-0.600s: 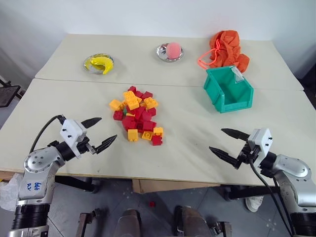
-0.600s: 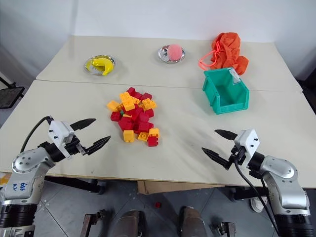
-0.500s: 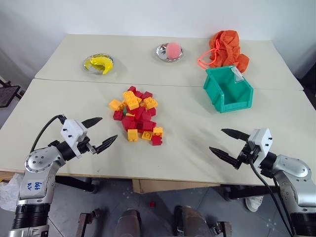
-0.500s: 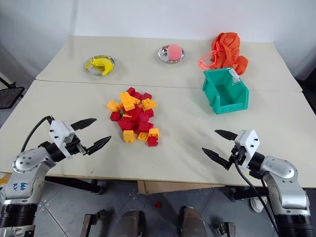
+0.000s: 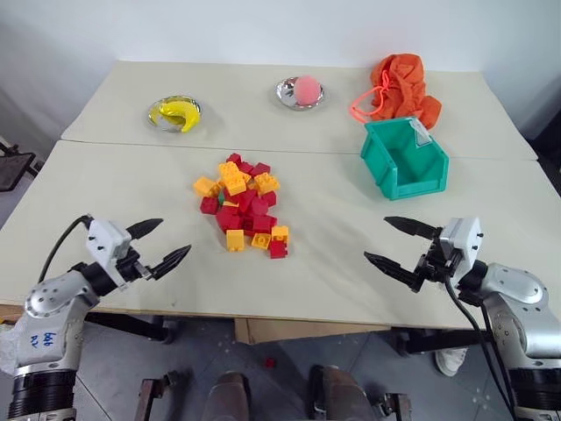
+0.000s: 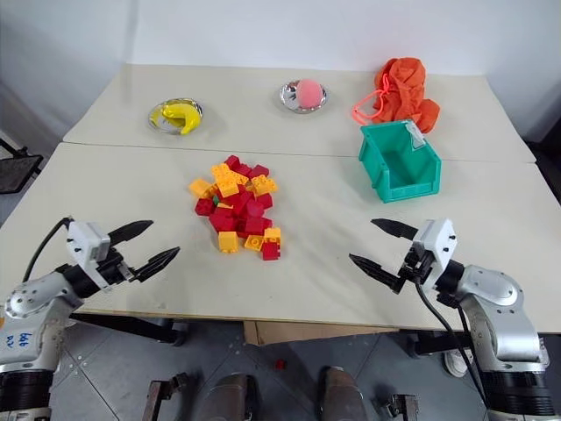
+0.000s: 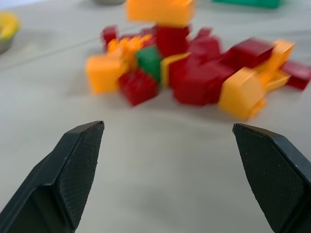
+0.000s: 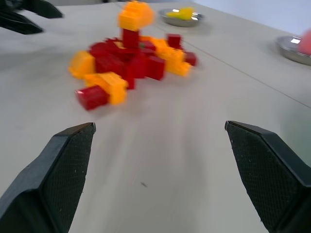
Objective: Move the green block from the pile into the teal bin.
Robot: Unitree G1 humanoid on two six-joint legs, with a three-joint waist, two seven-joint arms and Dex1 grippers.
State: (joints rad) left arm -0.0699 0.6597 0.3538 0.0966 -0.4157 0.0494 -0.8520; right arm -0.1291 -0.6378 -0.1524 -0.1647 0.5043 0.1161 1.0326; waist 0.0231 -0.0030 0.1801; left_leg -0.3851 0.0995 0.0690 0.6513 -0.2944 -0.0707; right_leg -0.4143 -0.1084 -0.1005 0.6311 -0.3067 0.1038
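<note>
Your left gripper hangs over the near left part of the table with its two black fingers spread wide and nothing between them, aimed toward the pile. Your right gripper is just as wide open and empty on the near right side, pointing inward at the same heap. Both sit well apart from the bricks.

Between them, the pile of red, yellow and orange studded bricks lies near the table's middle. The green block shows in the left wrist view, wedged among red and orange bricks on the side of the heap facing your left gripper, with an orange brick stacked above its neighbours.

Beyond your right gripper stands the teal bin, empty, its white label on the far rim. Just behind it lies the orange cloth bag. Farther along the back of the table you have a metal dish with a pink ball and another metal dish holding a banana.
</note>
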